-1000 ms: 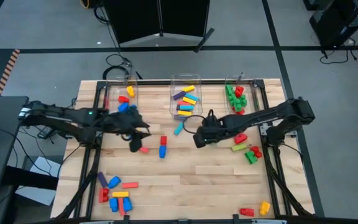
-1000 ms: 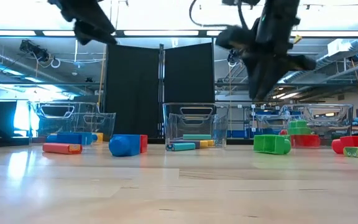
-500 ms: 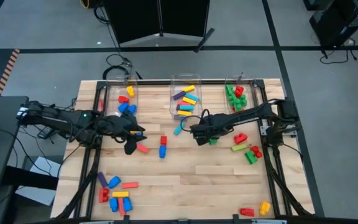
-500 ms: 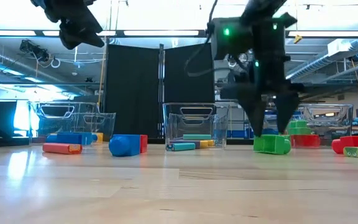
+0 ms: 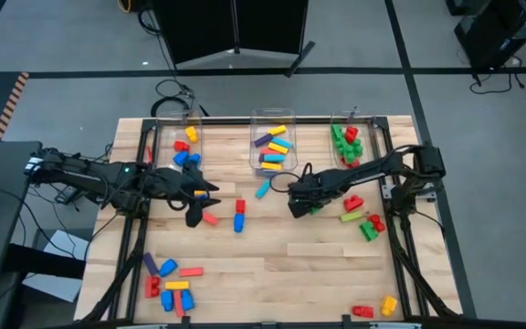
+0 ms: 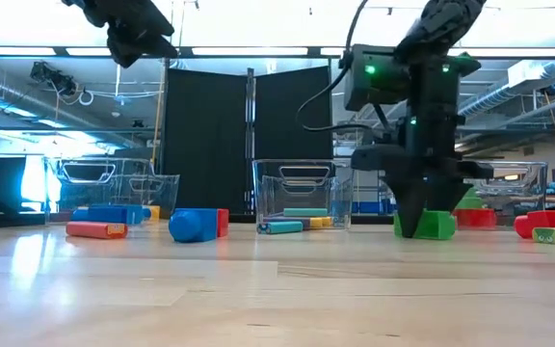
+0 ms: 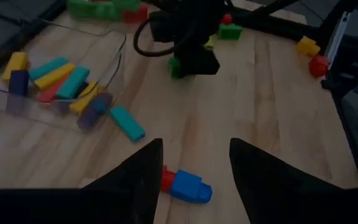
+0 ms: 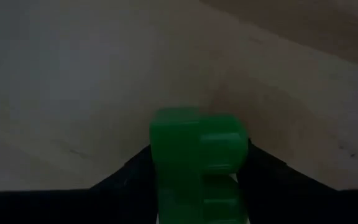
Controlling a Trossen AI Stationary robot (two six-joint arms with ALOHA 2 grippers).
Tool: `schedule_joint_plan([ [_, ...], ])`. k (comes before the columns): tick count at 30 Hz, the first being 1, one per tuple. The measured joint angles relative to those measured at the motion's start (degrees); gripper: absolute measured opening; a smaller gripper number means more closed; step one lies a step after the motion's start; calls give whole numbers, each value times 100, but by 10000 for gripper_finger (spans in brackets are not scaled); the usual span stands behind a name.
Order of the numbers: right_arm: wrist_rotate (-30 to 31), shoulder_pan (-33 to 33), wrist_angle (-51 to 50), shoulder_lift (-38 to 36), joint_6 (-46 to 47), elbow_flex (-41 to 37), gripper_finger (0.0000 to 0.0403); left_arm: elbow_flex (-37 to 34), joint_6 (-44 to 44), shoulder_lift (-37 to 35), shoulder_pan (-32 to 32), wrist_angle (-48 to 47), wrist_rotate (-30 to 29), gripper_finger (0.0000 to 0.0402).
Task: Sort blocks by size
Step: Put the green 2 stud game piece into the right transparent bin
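Blocks in several colours lie scattered on the wooden table. My right gripper (image 5: 305, 205) points down at mid-table and is shut on a green block (image 8: 199, 146), which also shows in the low view (image 6: 437, 225). My left gripper (image 7: 194, 146) hangs open in the air over the table's left half (image 5: 201, 196), holding nothing. A joined red and blue block (image 7: 187, 185) lies on the table below and ahead of it. A cyan block (image 5: 262, 190) and a red block (image 5: 210, 218) lie flat nearby. My right gripper pinches the green block by two opposite sides (image 8: 161, 149) between its two fingers (image 6: 405, 207). The fingers come from above, pointing down. The block stands on the table with its bottom on the wood.
Three clear bins line the far edge: left (image 5: 193, 122) with blue, red and yellow blocks, middle (image 5: 254, 137) with long ones, right (image 5: 334, 123) with green and red ones. More blocks lie at the near left (image 5: 170, 283), right (image 5: 363, 219) and near right (image 5: 377, 307).
My right gripper has come down from above the table onto the green block. Its fingers stood wide apart half a second ago and have now closed in on the block. The block has stayed where it was.
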Motion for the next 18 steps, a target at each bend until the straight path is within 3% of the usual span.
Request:
schedule_joint_plan([
  [7, -56, -36, -1072, -1029, -743, 502, 176, 0, 127, 2, 20, 203, -754, 193],
  [11, 346, -214, -1798, -1824, -1220, 1058, 176, 0, 146, 2, 20, 228, -1239, 193],
  [18, 1312, -1402, -2614, -3006, -2209, 1757, 176, 0, 144, 2, 20, 226, -1706, 193],
])
